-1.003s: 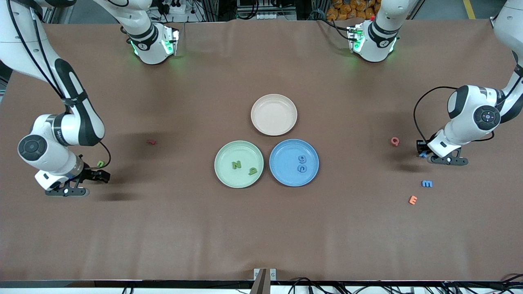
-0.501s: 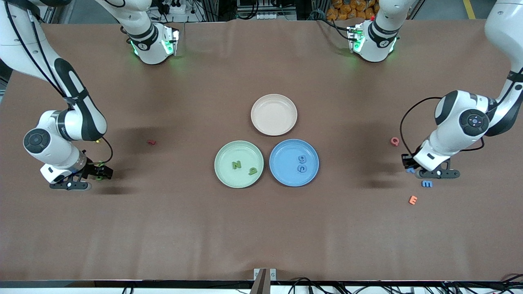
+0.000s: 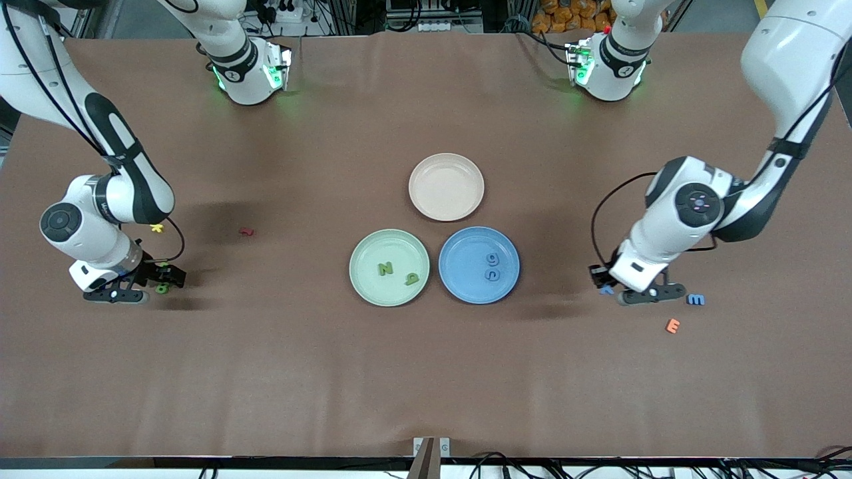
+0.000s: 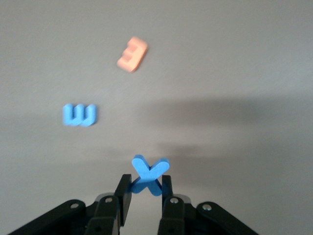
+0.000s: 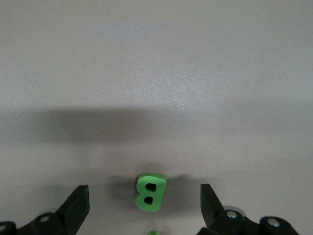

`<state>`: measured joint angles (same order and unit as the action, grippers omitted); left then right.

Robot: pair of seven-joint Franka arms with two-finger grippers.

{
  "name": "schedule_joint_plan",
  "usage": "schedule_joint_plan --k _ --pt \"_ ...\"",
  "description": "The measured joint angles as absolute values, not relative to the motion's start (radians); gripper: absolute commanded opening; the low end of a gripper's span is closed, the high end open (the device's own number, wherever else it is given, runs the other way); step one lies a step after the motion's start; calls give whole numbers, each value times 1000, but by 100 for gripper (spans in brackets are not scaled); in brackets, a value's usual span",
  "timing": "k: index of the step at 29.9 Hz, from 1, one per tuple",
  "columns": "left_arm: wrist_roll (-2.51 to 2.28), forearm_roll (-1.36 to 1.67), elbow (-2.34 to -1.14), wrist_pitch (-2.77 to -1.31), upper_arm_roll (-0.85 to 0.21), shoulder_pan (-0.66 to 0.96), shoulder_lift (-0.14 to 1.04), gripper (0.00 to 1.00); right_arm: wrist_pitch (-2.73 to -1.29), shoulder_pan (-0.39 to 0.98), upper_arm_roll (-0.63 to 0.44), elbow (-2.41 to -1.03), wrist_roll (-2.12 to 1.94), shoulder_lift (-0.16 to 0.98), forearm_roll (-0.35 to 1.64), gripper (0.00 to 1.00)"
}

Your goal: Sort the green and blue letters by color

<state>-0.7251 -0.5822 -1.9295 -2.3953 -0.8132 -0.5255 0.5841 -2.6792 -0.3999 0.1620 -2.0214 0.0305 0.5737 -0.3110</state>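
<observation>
My left gripper (image 3: pixel 603 286) is shut on a blue X (image 4: pixel 149 174), held above the table between the blue plate (image 3: pixel 466 287) and a blue m (image 3: pixel 695 299). The blue plate holds a blue g (image 3: pixel 492 259) and c (image 3: pixel 491 273). The green plate (image 3: pixel 363 251) beside it holds a green N (image 3: pixel 385 269) and p (image 3: pixel 413 279). At the right arm's end of the table my right gripper (image 5: pixel 143 204) stands open, low over a green B (image 5: pixel 150 192) that lies flat between its fingers. A sliver of another green piece (image 5: pixel 154 232) shows just under the gripper.
An empty beige plate (image 3: pixel 446 163) stands farther from the camera than the two colored plates. An orange E (image 3: pixel 673 325) lies near the blue m. A yellow letter (image 3: pixel 157 227) and a dark red letter (image 3: pixel 247 231) lie near the right arm.
The left arm has carried the blue X away from the left arm's end of the table toward the plates. The right gripper has shifted slightly and stayed open over the green B.
</observation>
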Motion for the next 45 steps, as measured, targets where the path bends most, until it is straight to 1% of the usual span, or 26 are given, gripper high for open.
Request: schedule_joint_plan --k 4,6,8,12,17,20,22,26,29,30,36,38,39,40,41,42,44,45 --pt "-811 -582 -1914 -2395 -812 -461 599 7 -2689 -405 163 -2029 30 574 -311 100" --pt "-855 -582 -1907 -2395 -812 -432 603 7 -2690 -405 164 -2030 30 574 -311 96" --pt "-907 -582 -1896 -2395 -809 -397 609 7 -2690 -405 165 -2030 30 574 -311 89" --pt "-997 -582 -1858 -2395 -774 -307 622 7 -2692 -406 167 -2032 30 574 -311 70" --pt "-1100 -582 -1797 -2395 -664 -134 645 7 -2695 -405 172 -2034 29 574 -311 53" --pt "-1154 -582 -1766 -2395 -595 -27 660 7 -2697 -405 177 -2034 29 571 -311 37" --pt "-1183 -582 -1753 -2395 -559 31 669 7 -2697 -405 178 -2034 29 570 -312 25" --pt "-1227 -582 -1738 -2395 -525 105 683 7 -2697 -405 181 -2034 28 569 -312 13" --pt "-1251 -582 -1734 -2395 -520 130 687 7 -2697 -404 182 -2034 28 567 -312 9" --pt "-1257 -582 -1733 -2395 -520 135 688 7 -2697 -404 181 -2034 28 567 -313 5" --pt "-1294 -582 -1731 -2394 -520 169 689 8 -2698 -400 182 -2034 28 567 -314 4" --pt "-1308 -582 -1731 -2393 -519 183 692 10 -2698 -397 184 -2034 28 567 -314 4" --pt "-1315 -582 -1731 -2393 -519 190 695 15 -2698 -397 186 -2033 28 567 -314 4" --pt "-1322 -582 -1729 -2393 -519 198 698 22 -2698 -397 190 -2032 28 567 -314 4" --pt "-1330 -582 -1727 -2393 -519 205 702 35 -2698 -397 197 -2030 28 566 -314 4" --pt "-1337 -582 -1723 -2393 -519 212 707 52 -2698 -397 204 -2027 29 565 -314 4" --pt "-1342 -582 -1714 -2393 -519 224 717 91 -2687 -396 222 -2020 34 561 -314 4" --pt "-1343 -582 -1709 -2393 -519 229 722 100 -2673 -396 231 -2015 39 558 -314 4"
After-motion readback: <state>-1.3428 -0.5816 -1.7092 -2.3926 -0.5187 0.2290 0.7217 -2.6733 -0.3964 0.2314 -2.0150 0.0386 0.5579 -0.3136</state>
